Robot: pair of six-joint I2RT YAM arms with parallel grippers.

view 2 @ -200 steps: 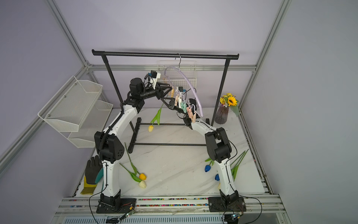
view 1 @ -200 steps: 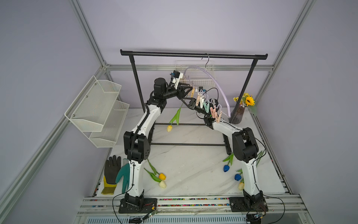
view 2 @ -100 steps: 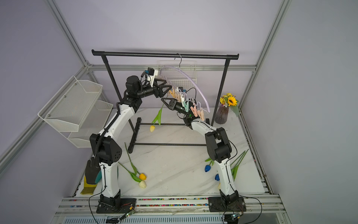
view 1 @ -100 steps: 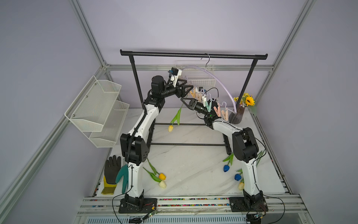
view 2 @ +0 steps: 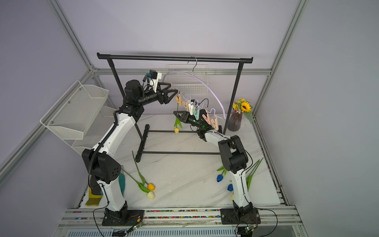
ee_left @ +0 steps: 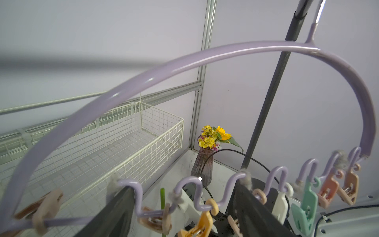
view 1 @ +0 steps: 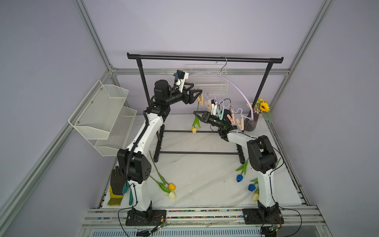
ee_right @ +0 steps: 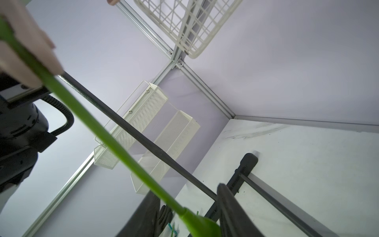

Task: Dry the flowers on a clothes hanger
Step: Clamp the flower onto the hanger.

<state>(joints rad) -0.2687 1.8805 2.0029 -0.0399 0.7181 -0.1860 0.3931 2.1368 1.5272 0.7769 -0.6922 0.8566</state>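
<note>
The lilac clothes hanger (view 1: 225,79) (view 2: 196,79) (ee_left: 184,63) hangs by its hook from the black rail, with pastel clothespins (view 1: 219,111) along its wavy lower bar. One yellow flower (view 1: 194,129) (view 2: 176,129) hangs head down from the second pin (view 1: 200,100) from the left. My left gripper (view 1: 194,92) (ee_left: 184,205) is open, its jaws astride the bar by that pin. The right gripper (view 1: 196,115) (ee_right: 188,213) is open with the green stem (ee_right: 102,135) passing loosely between its jaws. More flowers lie on the table: orange and cream (view 1: 171,186), blue (view 1: 239,178).
A black garment rack (view 1: 205,58) spans the back, its feet on the marble table (view 1: 205,176). White wire baskets (view 1: 102,119) hang at the left and another (view 1: 211,86) behind the hanger. A sunflower vase (view 1: 251,121) stands back right. Gloves (view 1: 118,184) lie front left.
Both grippers have opened. The left one let go of the clothespin and drew back a little; the right one loosened from the stem, which now hangs from the pin alone.
</note>
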